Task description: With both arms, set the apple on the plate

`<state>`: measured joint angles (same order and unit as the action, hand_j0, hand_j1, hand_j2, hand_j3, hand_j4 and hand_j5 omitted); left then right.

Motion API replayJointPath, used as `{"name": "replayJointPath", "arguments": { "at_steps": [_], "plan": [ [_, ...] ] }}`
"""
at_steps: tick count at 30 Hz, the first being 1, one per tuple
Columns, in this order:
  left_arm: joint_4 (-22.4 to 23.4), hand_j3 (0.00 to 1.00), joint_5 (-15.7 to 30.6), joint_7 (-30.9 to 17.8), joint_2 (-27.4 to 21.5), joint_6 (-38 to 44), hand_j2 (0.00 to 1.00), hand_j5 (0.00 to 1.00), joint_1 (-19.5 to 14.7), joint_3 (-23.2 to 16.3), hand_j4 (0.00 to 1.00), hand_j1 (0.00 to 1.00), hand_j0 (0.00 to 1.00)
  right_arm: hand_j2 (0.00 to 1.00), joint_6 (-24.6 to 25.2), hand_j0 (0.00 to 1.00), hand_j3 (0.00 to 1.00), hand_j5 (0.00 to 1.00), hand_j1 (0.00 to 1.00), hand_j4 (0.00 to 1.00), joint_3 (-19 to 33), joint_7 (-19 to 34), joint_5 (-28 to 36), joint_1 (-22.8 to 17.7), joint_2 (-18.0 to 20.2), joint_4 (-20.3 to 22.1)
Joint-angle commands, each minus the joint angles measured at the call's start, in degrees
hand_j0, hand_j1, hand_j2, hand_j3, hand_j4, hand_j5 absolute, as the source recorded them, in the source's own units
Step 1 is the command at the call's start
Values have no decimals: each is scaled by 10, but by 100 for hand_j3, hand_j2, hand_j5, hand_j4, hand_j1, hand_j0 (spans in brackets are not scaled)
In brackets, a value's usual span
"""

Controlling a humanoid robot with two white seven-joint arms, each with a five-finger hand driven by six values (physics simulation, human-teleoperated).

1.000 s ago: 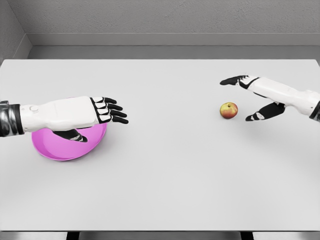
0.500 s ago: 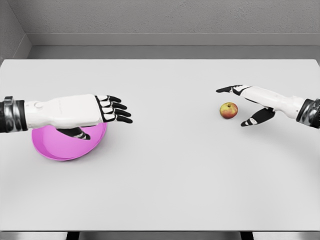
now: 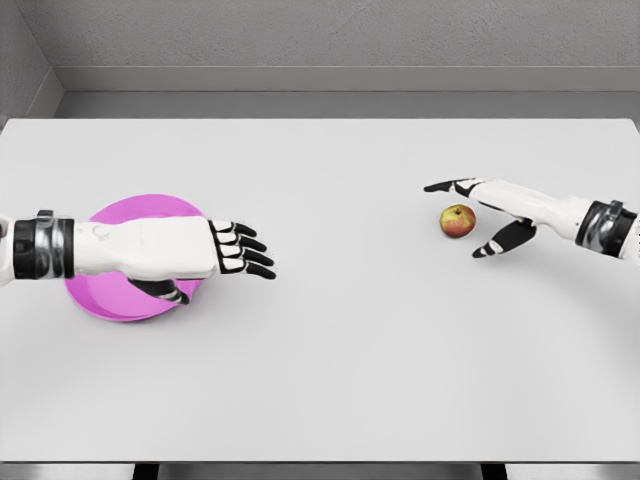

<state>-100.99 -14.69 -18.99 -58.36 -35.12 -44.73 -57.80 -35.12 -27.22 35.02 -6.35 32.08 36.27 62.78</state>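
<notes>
A red-yellow apple (image 3: 458, 221) sits on the white table (image 3: 340, 350) at the right. My right hand (image 3: 470, 215) is open around it, fingers stretched above and behind the fruit, thumb below to its right, not touching. A pink plate (image 3: 115, 300) lies at the left. My left hand (image 3: 225, 262) hovers over the plate's right rim, open, fingers pointing right, thumb tucked beneath. The left forearm hides the plate's middle.
A grey wall (image 3: 320, 40) runs behind the table's far edge. The table's front edge (image 3: 320, 463) is at the bottom of the view.
My right hand has dropped lower and moved left, bracketing the apple. My left hand has slid right and down, uncovering the plate's far rim. Apple has not moved.
</notes>
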Motion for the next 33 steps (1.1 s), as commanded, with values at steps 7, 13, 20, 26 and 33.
{"name": "replayJointPath", "arguments": {
  "at_steps": [7,13,20,26,33],
  "plan": [
    [0,100,5,-3,0,1,100,100,4,44,100,100,100,100,1,100,100,100,100,100,-24,0,2,12,-5,-22],
    [0,100,4,-6,1,1,100,100,0,44,100,100,100,100,1,100,100,100,100,100,-24,0,2,21,-4,-35],
    [0,100,3,-6,2,1,100,100,-1,43,100,100,100,100,1,100,100,100,100,100,-29,0,2,25,-4,-38],
    [0,100,3,-6,3,1,100,100,-1,43,100,100,100,100,1,100,100,100,100,100,-28,0,2,33,-5,-57],
    [0,100,2,-7,3,1,100,100,-1,42,100,100,100,100,1,100,100,100,100,100,-29,0,2,40,-23,-75]
  ]
}}
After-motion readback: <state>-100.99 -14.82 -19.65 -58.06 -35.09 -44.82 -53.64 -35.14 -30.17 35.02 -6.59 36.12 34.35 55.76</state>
